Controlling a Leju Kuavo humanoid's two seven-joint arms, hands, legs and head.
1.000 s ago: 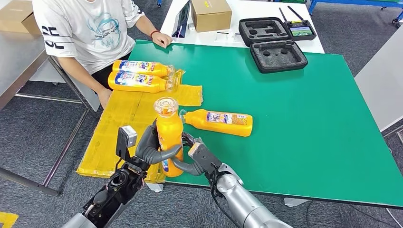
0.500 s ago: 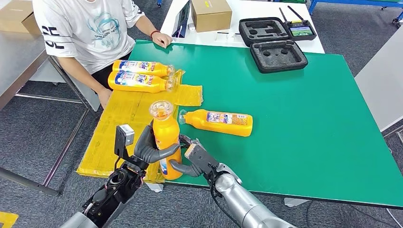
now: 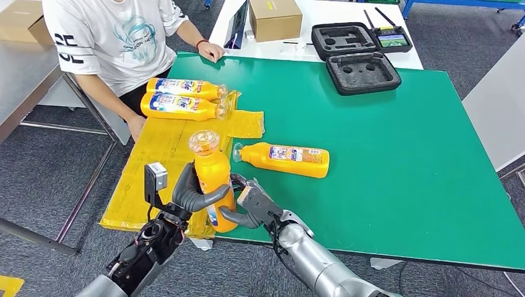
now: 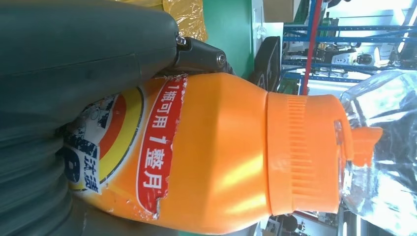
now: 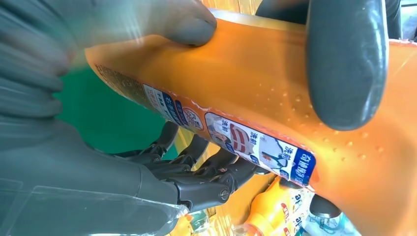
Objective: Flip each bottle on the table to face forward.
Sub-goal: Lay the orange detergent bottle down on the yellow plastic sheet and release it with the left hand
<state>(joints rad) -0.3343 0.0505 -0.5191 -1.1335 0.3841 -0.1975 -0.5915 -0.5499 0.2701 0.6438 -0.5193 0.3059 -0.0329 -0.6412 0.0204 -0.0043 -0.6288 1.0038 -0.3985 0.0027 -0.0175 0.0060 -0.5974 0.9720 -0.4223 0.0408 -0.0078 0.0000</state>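
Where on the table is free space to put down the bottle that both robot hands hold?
Bare green table lies right of the lying bottle, below the foam case. Crowded: the yellow sheet, near two bottles and a person's hand.

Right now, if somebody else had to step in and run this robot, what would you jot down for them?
Left hand and right hand both grip the upright orange bottle at the near table edge, its cap tilted a little left. One bottle lying on the green table, cap toward the robot's left: the lying bottle. Two more bottles lie side by side on the yellow sheet, near a seated person's hand.
Done: cannot tell which already face forward. Left: finish turning the held bottle, put it down, then check the rest.
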